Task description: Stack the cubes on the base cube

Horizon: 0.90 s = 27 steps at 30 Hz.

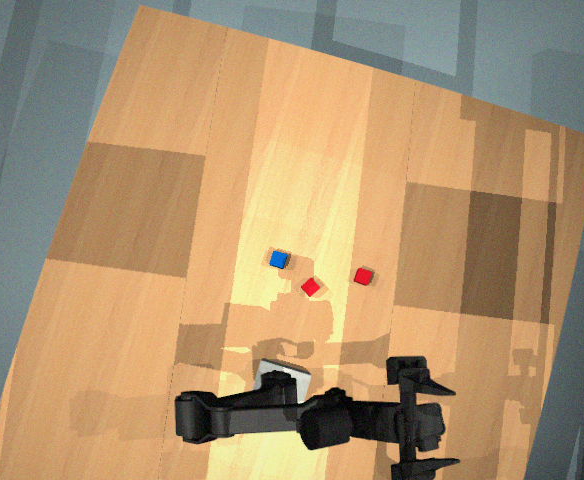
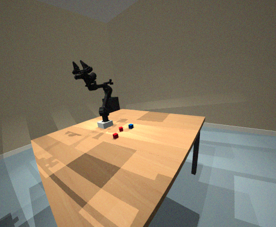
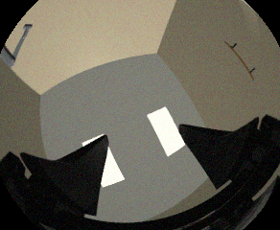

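Observation:
A blue cube sits on the table. A red cube sits close to it, turned at an angle to it. A second red cube stands farther off on the other side of the first red one. All three stand apart, and nothing rests on any of them. Nothing marks which one is fixed. My gripper is open and empty, raised high above the table and pointing upward, well away from the cubes. No cube shows in the wrist view.
The arm stands on a pale block near one edge of the wooden table. Shadows and bright patches cross the tabletop around the cubes. The wrist view shows only walls, bright panels and other room surfaces beyond the fingers.

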Motion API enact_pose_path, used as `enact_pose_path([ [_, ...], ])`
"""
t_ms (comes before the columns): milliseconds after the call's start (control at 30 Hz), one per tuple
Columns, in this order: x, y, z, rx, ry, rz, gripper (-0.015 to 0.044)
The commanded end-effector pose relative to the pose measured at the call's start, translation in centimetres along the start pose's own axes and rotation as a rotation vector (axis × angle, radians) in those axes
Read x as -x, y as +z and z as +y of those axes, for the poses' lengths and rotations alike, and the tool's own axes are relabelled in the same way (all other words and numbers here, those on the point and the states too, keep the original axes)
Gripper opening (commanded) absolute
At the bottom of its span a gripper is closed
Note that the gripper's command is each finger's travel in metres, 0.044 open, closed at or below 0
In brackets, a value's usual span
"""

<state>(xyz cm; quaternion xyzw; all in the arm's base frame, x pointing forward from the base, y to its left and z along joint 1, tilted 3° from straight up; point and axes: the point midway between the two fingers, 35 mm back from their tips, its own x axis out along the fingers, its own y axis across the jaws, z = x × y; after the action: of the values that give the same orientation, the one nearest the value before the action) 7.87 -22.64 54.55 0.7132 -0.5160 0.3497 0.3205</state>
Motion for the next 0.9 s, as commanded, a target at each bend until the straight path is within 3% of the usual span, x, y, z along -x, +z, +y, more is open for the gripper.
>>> enact_pose_path([
  [0,0.0,0.1,-0.1,0.007,-0.002,-0.005,0.0374],
  [133,-0.2,2.9,-1.6,0.143,-0.051,-0.107,0.0269],
  [533,1.7,11.5,-9.0,0.647,-0.408,-0.364,0.0265],
  [867,6.4,16.6,-16.0,1.051,-0.867,-0.369,0.0265],
])
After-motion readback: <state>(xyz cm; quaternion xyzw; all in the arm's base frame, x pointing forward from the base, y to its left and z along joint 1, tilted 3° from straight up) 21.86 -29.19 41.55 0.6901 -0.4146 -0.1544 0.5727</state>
